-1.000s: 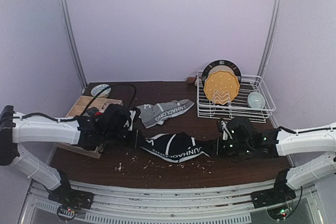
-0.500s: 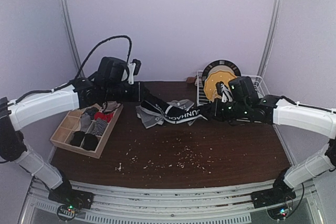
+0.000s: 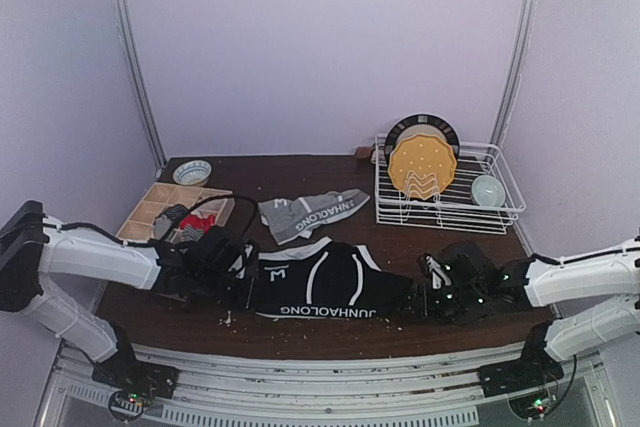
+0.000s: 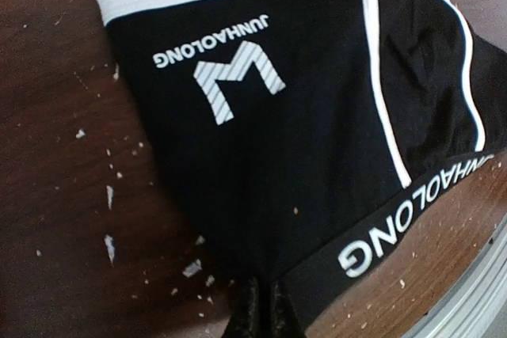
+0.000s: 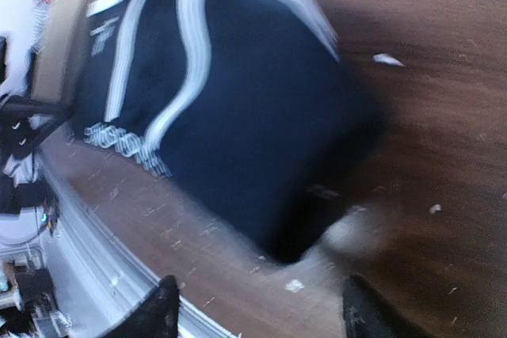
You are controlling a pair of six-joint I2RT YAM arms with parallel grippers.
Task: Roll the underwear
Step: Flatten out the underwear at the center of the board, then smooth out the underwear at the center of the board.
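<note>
Left wrist view: the left fingers [image 4: 255,313] are pressed together, pinching the waistband edge of the black underwear [image 4: 317,116], which lies spread flat on the table [image 4: 55,156] at its near middle. The right fingers [image 5: 162,314], blurred, stand spread apart, with the cloth's right corner just beyond the gap between them, ungripped. Farther back lies the grey underwear [image 3: 310,213], apart from the black pair and left of the dish rack [image 3: 450,219].
</note>
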